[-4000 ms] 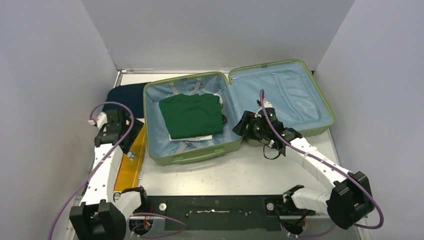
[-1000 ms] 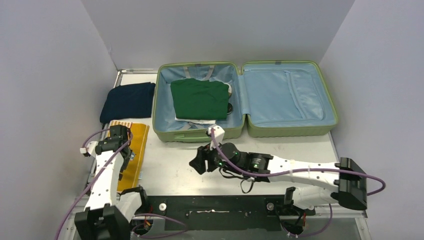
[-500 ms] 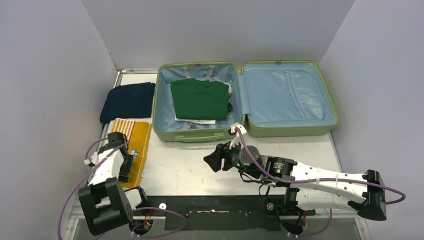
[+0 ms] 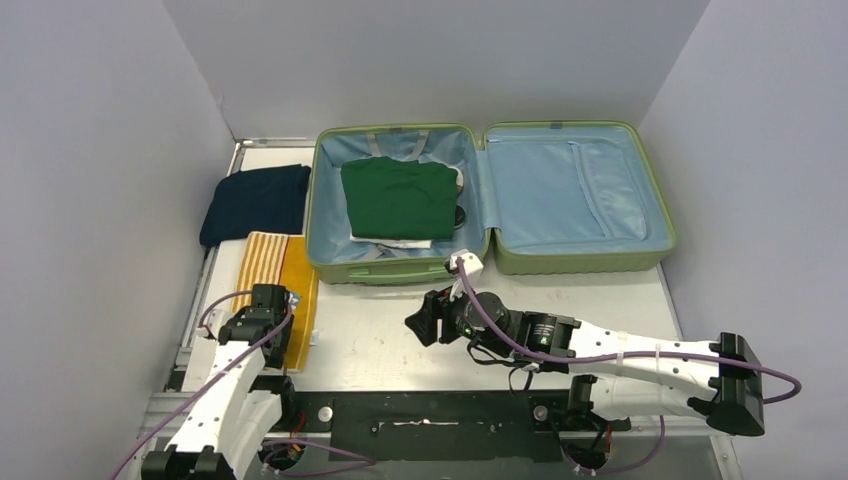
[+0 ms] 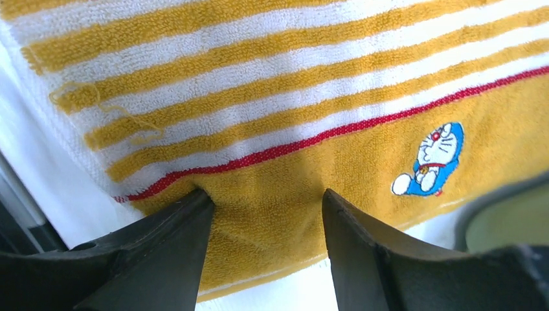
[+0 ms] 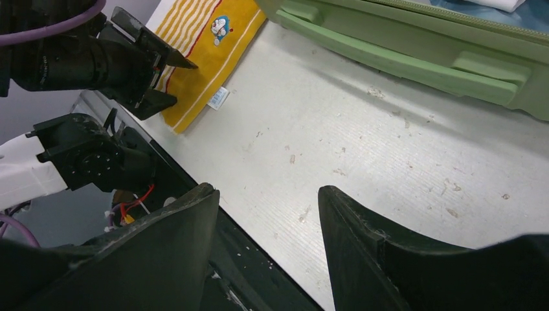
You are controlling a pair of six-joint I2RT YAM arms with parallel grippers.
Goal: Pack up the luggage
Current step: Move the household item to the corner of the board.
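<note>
The luggage (image 4: 400,272) lies open at the back of the table, a folded green shirt (image 4: 400,197) in its left half; its green front wall (image 6: 401,55) shows in the right wrist view. A yellow striped towel (image 4: 283,275) lies flat left of it. My left gripper (image 4: 272,305) is at the towel's near end, open, its fingertips (image 5: 197,197) pressed into the yellow terry (image 5: 291,97), which puckers slightly between them. My right gripper (image 4: 420,322) hovers open and empty over the bare table by the front rail. From there the towel (image 6: 207,45) and the left gripper (image 6: 183,83) are in sight.
A folded navy cloth (image 4: 257,202) lies at the back left beside the luggage. Grey walls close in the left, back and right. The black base rail (image 4: 440,425) runs along the near edge. The luggage's right half (image 4: 575,195) holds only its blue lining.
The left gripper has slid right and nearer along the towel, its jaws narrowing; the towel has shifted right, its striped end uncovered. The right gripper has moved left, nearer and a little higher.
</note>
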